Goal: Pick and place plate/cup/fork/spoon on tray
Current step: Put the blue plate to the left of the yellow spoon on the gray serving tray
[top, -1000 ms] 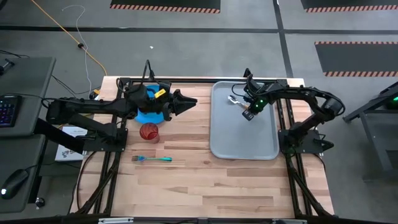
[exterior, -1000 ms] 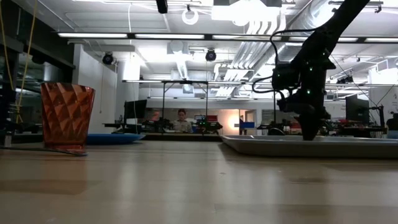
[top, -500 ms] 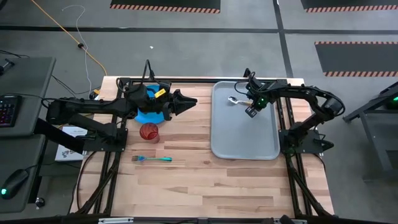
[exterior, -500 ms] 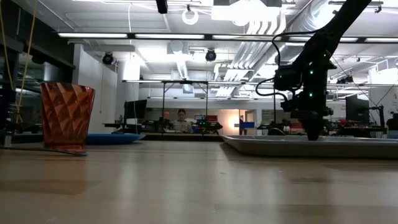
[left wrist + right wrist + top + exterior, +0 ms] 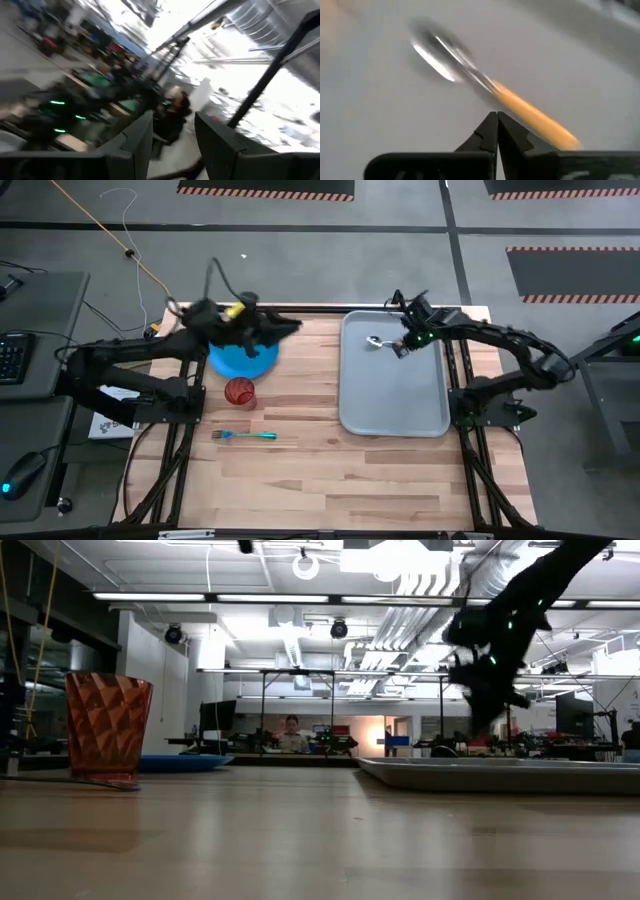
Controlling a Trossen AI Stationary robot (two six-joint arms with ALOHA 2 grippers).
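The spoon lies on the tray, near its far end, silver bowl toward the tray's left side and orange handle reaching toward the right claw. That claw hangs just beside the handle end, its fingers pressed together on nothing; in its wrist view the spoon lies just past the closed tips. The left claw hovers over the surface beside the blue plate, fingers apart and empty.
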